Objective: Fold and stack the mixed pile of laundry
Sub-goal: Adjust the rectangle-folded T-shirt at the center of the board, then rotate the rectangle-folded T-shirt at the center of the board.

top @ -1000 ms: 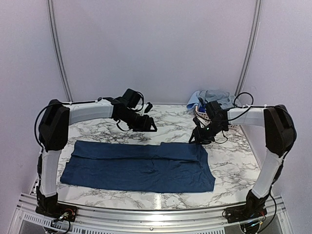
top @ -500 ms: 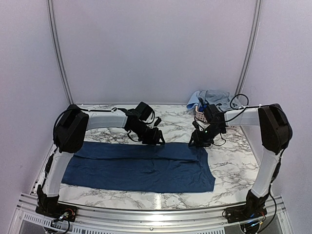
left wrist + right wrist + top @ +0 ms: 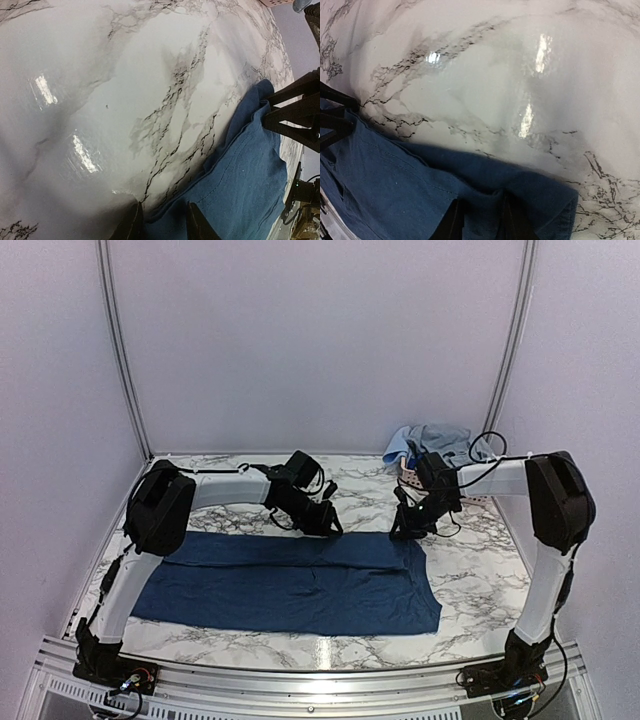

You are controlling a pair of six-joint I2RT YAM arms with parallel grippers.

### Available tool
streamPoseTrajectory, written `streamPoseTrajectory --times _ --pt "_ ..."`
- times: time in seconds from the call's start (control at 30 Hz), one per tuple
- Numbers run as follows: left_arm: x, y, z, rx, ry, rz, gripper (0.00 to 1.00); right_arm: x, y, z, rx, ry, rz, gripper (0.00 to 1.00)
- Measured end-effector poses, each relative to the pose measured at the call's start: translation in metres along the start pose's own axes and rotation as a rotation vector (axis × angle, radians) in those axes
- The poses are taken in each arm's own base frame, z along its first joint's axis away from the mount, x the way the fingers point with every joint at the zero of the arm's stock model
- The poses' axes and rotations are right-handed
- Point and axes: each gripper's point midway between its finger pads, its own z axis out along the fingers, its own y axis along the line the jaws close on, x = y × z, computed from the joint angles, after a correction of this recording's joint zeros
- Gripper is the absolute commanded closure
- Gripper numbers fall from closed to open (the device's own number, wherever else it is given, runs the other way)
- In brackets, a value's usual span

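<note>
Well, left gripper (image 3: 164, 212) and right gripper (image 3: 481, 205) straddled the limp navy garment (image 3: 290, 585) at its far hem, sensibly; pinch was unclear.

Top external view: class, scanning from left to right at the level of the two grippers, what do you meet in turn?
left arm's black elbow housing → left gripper → right gripper → right arm's black elbow housing

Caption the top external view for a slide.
Left fingers and right fingers at the far edge of a navy garment spread flat on the marble table, laundry basket behind.
</note>
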Motion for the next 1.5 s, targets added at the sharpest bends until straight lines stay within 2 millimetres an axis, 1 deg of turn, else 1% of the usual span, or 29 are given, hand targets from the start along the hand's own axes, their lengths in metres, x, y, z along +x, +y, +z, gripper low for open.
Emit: streamPoseTrajectory --times 0.1,0.2,0.3,0.47,0.57,0.7,0.83,0.93,1.0,1.03,1.07,1.17,1.2,1.27,1.3,1.37,1.4,1.43,1.47,1.5 --pt "0.001 0.0 0.0 0.002 0.003 -0.005 0.86 -0.006 0.004 -0.002 -0.011 -0.016 -0.007 0.88" --pt "-0.001 -0.003 0.0 0.01 0.0 0.006 1.0 -0.007 0.006 -0.003 -0.022 -0.019 -0.009 1.0" --pt "-0.002 -0.004 -0.001 0.014 -0.003 0.02 1.0 -0.009 0.01 -0.007 -0.033 -0.028 -0.014 1.0" --pt "-0.005 -0.01 -0.007 0.018 -0.013 0.043 1.0 -0.017 0.02 -0.026 -0.054 -0.075 -0.035 1.0" --pt "-0.008 -0.018 -0.018 0.024 -0.029 0.07 1.0 -0.018 0.028 -0.04 -0.073 -0.105 -0.049 1.0" --pt "-0.006 -0.037 -0.041 0.035 -0.052 0.129 1.0 -0.011 0.039 -0.059 -0.107 -0.133 -0.07 1.0" --pt "0.008 -0.063 -0.063 0.051 -0.059 0.218 1.0 0.005 0.048 -0.072 -0.138 -0.143 -0.09 1.0" --pt "0.029 -0.08 -0.071 0.059 -0.043 0.289 1.0 0.026 0.055 -0.074 -0.162 -0.127 -0.108 1.0" --pt "0.045 -0.086 -0.072 0.06 -0.024 0.325 1.0 0.042 0.06 -0.073 -0.177 -0.108 -0.125 1.0" --pt "0.055 -0.086 -0.072 0.057 -0.01 0.339 1.0 0.052 0.064 -0.072 -0.187 -0.095 -0.135 1.0" --pt "0.06 -0.088 -0.071 0.058 0.0 0.347 1.0 0.06 0.068 -0.071 -0.195 -0.082 -0.143 1.0" --pt "0.089 -0.084 -0.066 0.042 0.051 0.382 0.99 0.088 0.077 -0.067 -0.22 -0.046 -0.172 1.0" --pt "0.096 -0.081 -0.065 0.034 0.062 0.389 0.95 0.095 0.078 -0.066 -0.223 -0.037 -0.172 1.0" --pt "0.114 -0.074 -0.062 0.007 0.091 0.415 0.88 0.111 0.078 -0.065 -0.234 -0.017 -0.171 0.95" --pt "0.122 -0.071 -0.062 -0.008 0.102 0.431 0.83 0.118 0.078 -0.066 -0.24 -0.01 -0.168 0.91" --pt "0.134 -0.066 -0.063 -0.027 0.116 0.457 0.69 0.131 0.079 -0.066 -0.252 0.006 -0.164 0.79" --pt "0.139 -0.065 -0.066 -0.038 0.114 0.466 0.61 0.135 0.079 -0.067 -0.258 0.013 -0.164 0.73" --pt "0.143 -0.065 -0.069 -0.045 0.111 0.481 0.48 0.139 0.082 -0.068 -0.268 0.02 -0.167 0.7" --pt "0.144 -0.066 -0.074 -0.048 0.1 0.492 0.37 0.142 0.085 -0.069 -0.281 0.026 -0.176 0.66" --pt "0.144 -0.067 -0.079 -0.053 0.083 0.505 0.22 0.145 0.089 -0.072 -0.297 0.031 -0.187 0.62"
